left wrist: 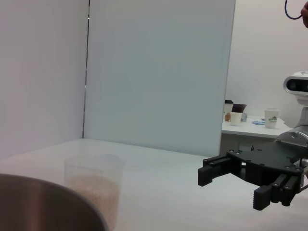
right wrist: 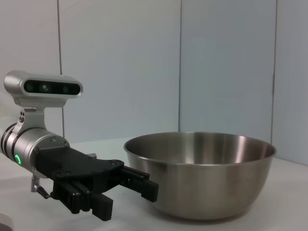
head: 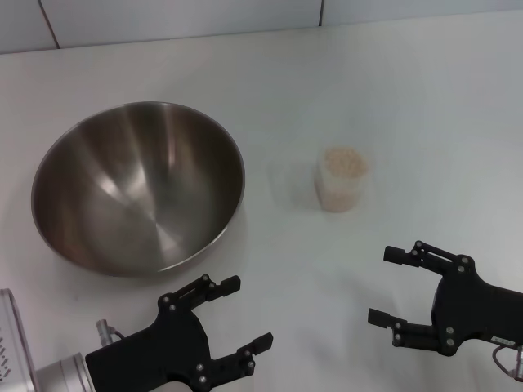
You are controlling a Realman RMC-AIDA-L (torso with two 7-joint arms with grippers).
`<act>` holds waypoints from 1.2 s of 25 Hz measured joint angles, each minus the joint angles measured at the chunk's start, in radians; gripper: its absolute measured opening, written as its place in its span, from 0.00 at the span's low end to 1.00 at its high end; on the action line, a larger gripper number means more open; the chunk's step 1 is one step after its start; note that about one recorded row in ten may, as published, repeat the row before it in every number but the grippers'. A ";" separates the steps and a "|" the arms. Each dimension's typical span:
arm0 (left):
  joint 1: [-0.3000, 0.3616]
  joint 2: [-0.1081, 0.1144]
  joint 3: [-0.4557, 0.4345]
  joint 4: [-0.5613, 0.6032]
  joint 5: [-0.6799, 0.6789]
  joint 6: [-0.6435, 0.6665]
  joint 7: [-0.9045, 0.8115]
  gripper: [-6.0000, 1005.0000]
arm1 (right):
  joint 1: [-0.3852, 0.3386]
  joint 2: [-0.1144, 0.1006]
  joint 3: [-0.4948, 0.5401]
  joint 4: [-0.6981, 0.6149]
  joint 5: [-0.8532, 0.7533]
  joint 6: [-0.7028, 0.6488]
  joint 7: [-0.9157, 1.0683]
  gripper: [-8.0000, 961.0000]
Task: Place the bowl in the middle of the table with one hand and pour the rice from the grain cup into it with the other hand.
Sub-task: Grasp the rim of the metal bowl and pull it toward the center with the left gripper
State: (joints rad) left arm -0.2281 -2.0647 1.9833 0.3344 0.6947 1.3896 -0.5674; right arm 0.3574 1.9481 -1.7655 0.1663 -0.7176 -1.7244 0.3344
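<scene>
The steel bowl (head: pixel 139 186) stands empty on the white table (head: pixel 409 106), left of centre; it also shows in the right wrist view (right wrist: pixel 202 173) and its rim in the left wrist view (left wrist: pixel 43 202). The clear grain cup (head: pixel 341 180) full of rice (head: pixel 343 163) stands upright to the right of the bowl, and shows in the left wrist view (left wrist: pixel 94 190). My left gripper (head: pixel 237 314) is open and empty near the front edge, just in front of the bowl. My right gripper (head: pixel 392 286) is open and empty, in front of the cup and apart from it.
A wall panel (head: pixel 180 16) runs along the table's far edge. In the left wrist view a side table (left wrist: pixel 255 127) with paper cups stands beyond the table. Bare tabletop lies between bowl and cup.
</scene>
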 joint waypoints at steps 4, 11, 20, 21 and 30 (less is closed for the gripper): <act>-0.001 0.000 0.000 -0.005 0.000 0.000 0.000 0.79 | 0.000 0.000 0.000 0.000 0.000 0.001 0.000 0.85; 0.018 0.003 -0.054 0.050 -0.007 0.153 -0.054 0.77 | 0.000 0.001 0.000 -0.001 0.000 0.010 0.000 0.85; 0.059 0.011 -0.397 0.460 0.053 0.390 -0.465 0.75 | -0.001 0.003 0.002 -0.001 0.000 0.009 0.000 0.85; 0.070 0.012 -0.441 0.538 0.107 0.319 -0.542 0.75 | -0.002 0.004 0.002 -0.001 0.000 0.009 0.000 0.85; 0.097 0.005 -0.703 1.026 0.695 -0.294 -1.300 0.75 | -0.009 0.006 0.009 -0.001 0.001 0.006 -0.007 0.85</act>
State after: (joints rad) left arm -0.1309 -2.0596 1.2803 1.3607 1.3900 1.0953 -1.8679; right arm 0.3483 1.9541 -1.7564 0.1657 -0.7164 -1.7182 0.3278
